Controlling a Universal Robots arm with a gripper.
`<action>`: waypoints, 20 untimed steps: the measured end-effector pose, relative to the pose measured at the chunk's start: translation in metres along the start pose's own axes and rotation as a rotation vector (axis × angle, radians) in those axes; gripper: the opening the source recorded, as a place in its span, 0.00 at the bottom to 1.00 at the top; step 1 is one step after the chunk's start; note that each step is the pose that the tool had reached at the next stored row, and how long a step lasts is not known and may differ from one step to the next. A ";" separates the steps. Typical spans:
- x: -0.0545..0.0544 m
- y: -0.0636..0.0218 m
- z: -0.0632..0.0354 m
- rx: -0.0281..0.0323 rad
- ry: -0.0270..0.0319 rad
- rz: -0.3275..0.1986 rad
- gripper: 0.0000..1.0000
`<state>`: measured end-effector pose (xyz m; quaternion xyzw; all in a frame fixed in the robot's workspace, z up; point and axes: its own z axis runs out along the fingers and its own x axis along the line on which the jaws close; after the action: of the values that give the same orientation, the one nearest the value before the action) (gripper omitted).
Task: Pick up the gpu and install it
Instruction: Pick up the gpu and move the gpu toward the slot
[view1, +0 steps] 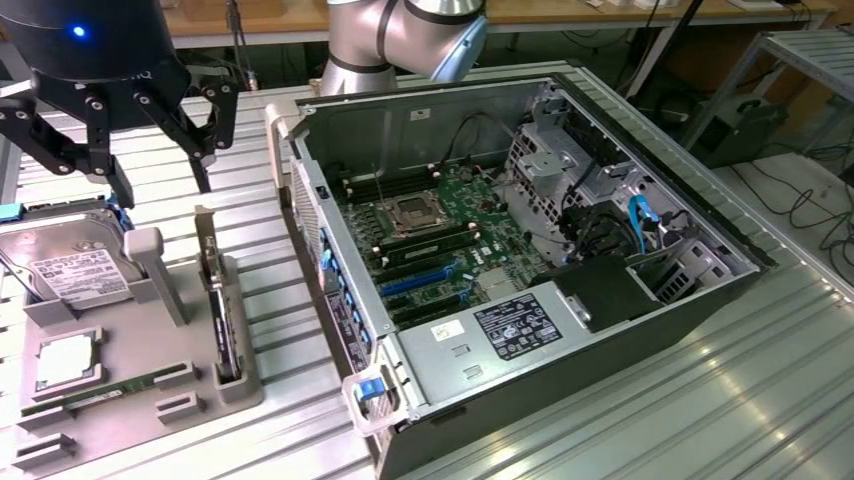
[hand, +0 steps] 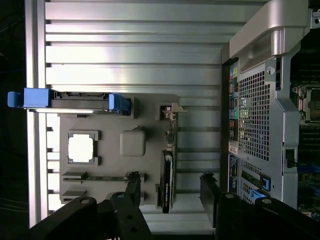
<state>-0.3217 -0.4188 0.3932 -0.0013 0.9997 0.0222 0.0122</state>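
I see an open computer case (view1: 400, 125) lying on its side on a slatted metal table (view1: 694, 400). Inside the case are a green motherboard (view1: 461, 240) and a silver power supply (view1: 501, 335) with a black label. Beside the case, toward the exterior view's left, a gray holder tray (view1: 171, 345) carries a hard drive (view1: 74, 268) with blue rails, a processor chip (view1: 64, 362) and a RAM stick (view1: 114, 388).
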 end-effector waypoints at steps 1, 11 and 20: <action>0.000 0.0000 0.0000 0.0000 0.0000 0.000 0.60; 0.000 -0.0008 0.0006 -0.0001 -0.0001 0.000 0.60; 0.000 -0.0045 0.0074 0.0000 0.0000 0.000 0.60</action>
<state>-0.3217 -0.4229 0.3857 -0.0013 0.9997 0.0222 0.0122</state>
